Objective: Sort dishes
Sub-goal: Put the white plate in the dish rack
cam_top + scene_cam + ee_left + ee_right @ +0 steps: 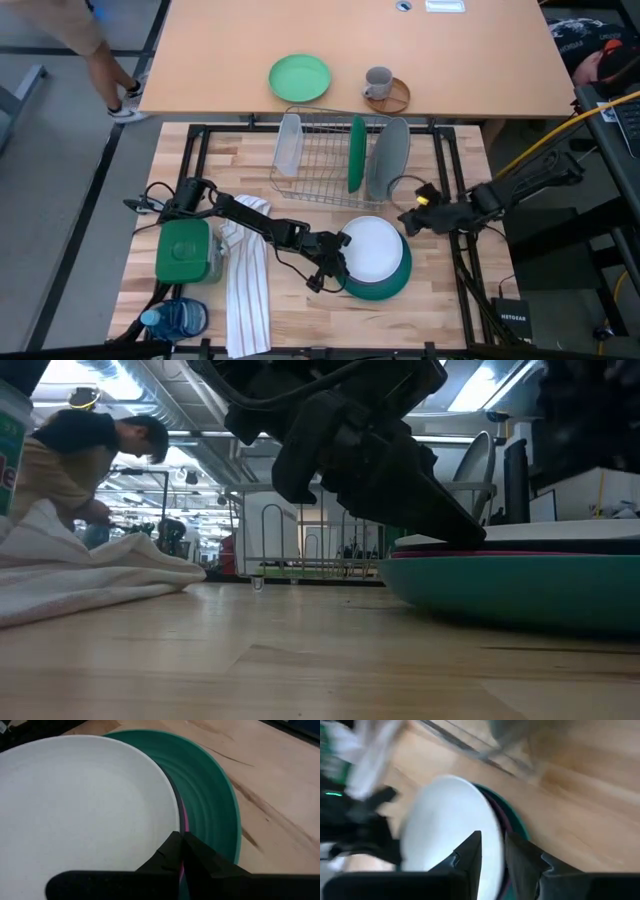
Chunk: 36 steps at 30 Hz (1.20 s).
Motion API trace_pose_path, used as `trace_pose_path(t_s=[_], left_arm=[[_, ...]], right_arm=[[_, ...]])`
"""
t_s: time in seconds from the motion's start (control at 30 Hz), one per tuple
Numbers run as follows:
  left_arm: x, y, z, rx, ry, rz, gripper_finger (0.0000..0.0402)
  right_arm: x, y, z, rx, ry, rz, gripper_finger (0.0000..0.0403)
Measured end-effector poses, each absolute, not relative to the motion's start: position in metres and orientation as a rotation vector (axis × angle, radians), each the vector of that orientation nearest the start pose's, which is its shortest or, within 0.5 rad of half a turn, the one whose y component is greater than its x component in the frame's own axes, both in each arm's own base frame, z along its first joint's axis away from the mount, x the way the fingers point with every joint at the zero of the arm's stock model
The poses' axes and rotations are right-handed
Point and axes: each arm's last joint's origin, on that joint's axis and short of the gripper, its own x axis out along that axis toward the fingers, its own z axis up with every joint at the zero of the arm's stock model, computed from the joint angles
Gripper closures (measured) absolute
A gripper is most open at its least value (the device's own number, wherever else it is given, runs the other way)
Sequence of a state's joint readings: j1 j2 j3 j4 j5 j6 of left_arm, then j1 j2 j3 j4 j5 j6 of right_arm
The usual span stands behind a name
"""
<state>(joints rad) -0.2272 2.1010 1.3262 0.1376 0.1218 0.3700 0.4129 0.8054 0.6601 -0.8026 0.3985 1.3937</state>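
Left pincer [338, 250] closed, seemingly on light grey plate [372, 248] rim, atop stack.

Grey floor [60, 130]; tan desk [300, 30] behind; bright ceiling lights [480, 390]; person [90, 460] bent over.

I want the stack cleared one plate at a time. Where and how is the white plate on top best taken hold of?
Probably by its thin rim. The white plate lies flat on a dark plate, a pink plate and a teal plate, so only the edge offers a pinch. The teal plate reaches out past its edge where the left claw sits shut; come in low and level from there.
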Motion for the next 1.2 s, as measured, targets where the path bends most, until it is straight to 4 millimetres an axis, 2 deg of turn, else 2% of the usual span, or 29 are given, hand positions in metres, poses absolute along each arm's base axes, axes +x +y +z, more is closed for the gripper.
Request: trace_pose_path(t_s=[0.3, 0.47, 1.2], left_arm=[[0.436, -0.104, 0.145, 0.397, 0.568, -0.455, 0.0394], [0.436, -0.105, 0.146, 0.396, 0.566, -0.463, 0.0394], [0.433, -0.104, 0.142, 0.4, 0.616, -0.46, 0.0394]], right_arm=[[0.163, 0.061, 0.205, 0.816, 0.903, -0.696, 0.0314], [0.173, 0.066, 0.195, 0.814, 0.945, -0.698, 0.0314], [0.165, 0.062, 0.215, 0.889, 0.854, -0.608, 0.0314]])
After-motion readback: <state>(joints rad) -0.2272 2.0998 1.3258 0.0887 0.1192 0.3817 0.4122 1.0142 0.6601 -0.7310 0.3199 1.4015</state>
